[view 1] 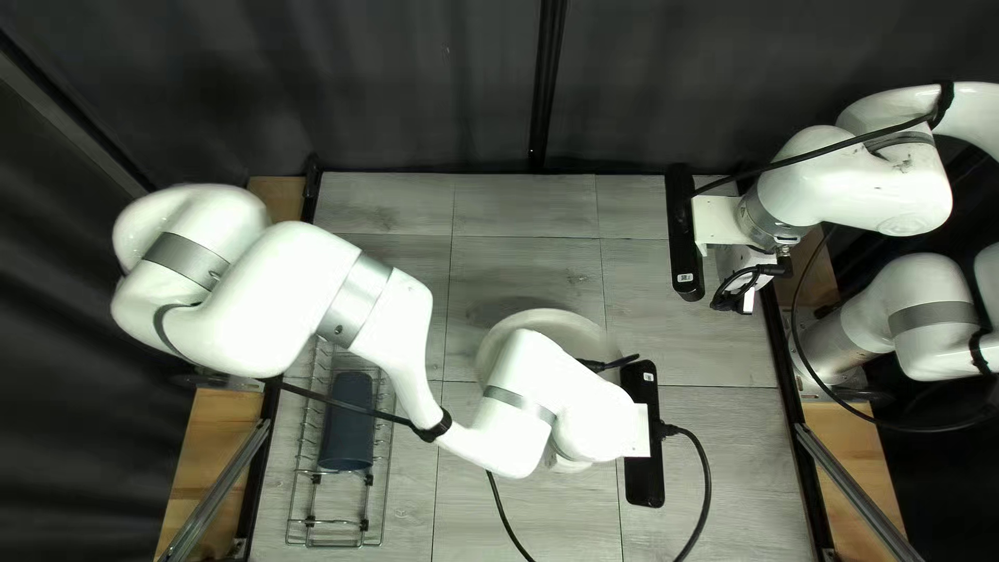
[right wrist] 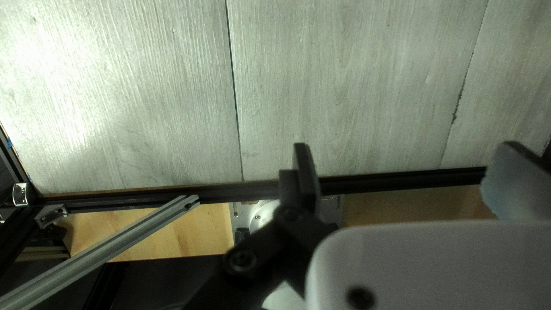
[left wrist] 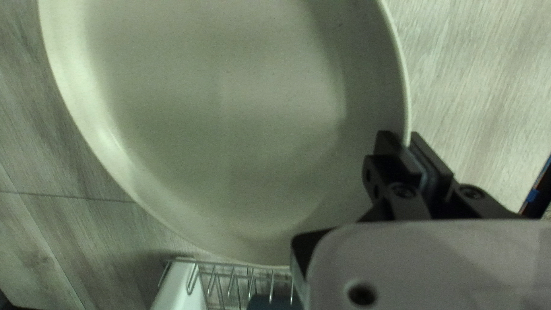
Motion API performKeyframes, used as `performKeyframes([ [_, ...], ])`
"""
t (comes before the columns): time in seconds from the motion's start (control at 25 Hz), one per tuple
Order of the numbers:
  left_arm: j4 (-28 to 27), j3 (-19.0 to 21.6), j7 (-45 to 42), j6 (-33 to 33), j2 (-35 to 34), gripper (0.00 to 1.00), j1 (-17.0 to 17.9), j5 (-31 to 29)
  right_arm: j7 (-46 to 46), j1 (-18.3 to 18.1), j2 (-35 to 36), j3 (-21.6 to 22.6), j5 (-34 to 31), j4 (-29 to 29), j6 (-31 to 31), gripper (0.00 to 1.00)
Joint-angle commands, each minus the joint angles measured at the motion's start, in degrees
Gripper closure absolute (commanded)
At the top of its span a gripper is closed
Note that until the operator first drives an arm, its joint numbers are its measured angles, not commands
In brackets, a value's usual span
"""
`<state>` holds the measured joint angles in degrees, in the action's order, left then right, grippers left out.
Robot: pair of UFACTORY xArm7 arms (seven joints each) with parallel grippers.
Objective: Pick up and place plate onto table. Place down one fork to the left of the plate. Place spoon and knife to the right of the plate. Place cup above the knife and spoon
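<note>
In the top left view the left arm [view 1: 276,297] reaches over the bench [view 1: 531,260], and a plate [view 1: 546,325] shows partly behind its wrist, well to the right of the wire rack [view 1: 335,543]. The shadow by the plate suggests it hangs above the bench, though I cannot be sure. A dark blue, rounded thing [view 1: 347,442] lies in the rack; whether it is the cup or a holder I cannot tell. No fork, knife or spoon can be made out, so I judge the task to be at its first step: plate picked up, setting down to finish, then all the cutlery and the cup to place.

In the left wrist view the left jaws are closed on the plate's rim, one on each side of it. The plate is round, wide and shallow, off-white with a faint green cast, finely specked, with a smooth raised rim and one small dark mark inside. It has nothing on it.

In the right wrist view the right jaws stand wide open with nothing between them. The right arm [view 1: 853,193] waits well apart from the rack, on its far right side in the top left view.
</note>
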<state>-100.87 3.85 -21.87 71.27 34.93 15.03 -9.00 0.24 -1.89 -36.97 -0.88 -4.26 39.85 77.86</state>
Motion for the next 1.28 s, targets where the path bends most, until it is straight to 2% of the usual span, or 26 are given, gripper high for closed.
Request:
performKeyframes([
  [0.04, -4.4, -1.0, 0.4, -0.1, 5.1, 1.0, 2.2, -3.7, 0.0, 0.0, 0.0, 0.0, 0.0, 0.0, 0.0, 0.0],
  [0.48, -7.1, -2.2, 1.6, -3.7, 12.6, 1.0, 3.8, -7.7, 0.0, 0.0, 0.0, 0.0, 0.0, 0.0, 0.0, 0.0],
  [0.52, -7.4, -2.2, 1.8, -3.7, 13.0, 0.97, 4.0, -8.1, 0.0, 0.0, 0.0, 0.0, 0.0, 0.0, 0.0, 0.0],
  [0.56, -7.1, -2.2, 2.0, -4.1, 12.8, 0.0, 4.1, -8.3, 0.0, 0.0, 0.0, 0.0, 0.0, 0.0, 0.0, 0.0],
  [0.68, -3.5, -1.7, 1.8, -6.2, 10.5, 0.0, 4.0, -8.2, 0.0, 0.0, 0.0, 0.0, 0.0, 0.0, 0.0, 0.0],
  [0.76, 2.6, -1.0, 0.8, -7.2, 4.8, 0.0, 4.0, -7.0, 0.0, 0.0, 0.0, 0.0, 0.0, 0.0, 0.0, 0.0],
  [0.88, 7.2, -0.4, -0.8, -5.5, -1.0, 0.0, 4.4, -5.4, 0.0, 0.0, 0.0, 0.0, 0.0, 0.0, 0.0, 0.0],
  [1.12, 21.7, 0.6, -3.3, -1.8, -17.9, 0.0, 4.3, -1.1, 0.0, 0.0, 0.0, 0.0, 0.0, 0.0, 0.0, 0.0],
  [1.24, 25.6, 0.9, -2.6, 0.7, -23.6, 0.0, 4.0, 1.6, 0.0, 0.0, 0.0, 0.0, 0.0, 0.0, 0.0, 0.0],
  [1.28, 25.6, 0.9, -2.6, 0.7, -23.6, 0.0, 4.0, 1.6, 0.0, 0.0, 0.0, 0.0, 0.0, 0.0, 0.0, 0.0],
])
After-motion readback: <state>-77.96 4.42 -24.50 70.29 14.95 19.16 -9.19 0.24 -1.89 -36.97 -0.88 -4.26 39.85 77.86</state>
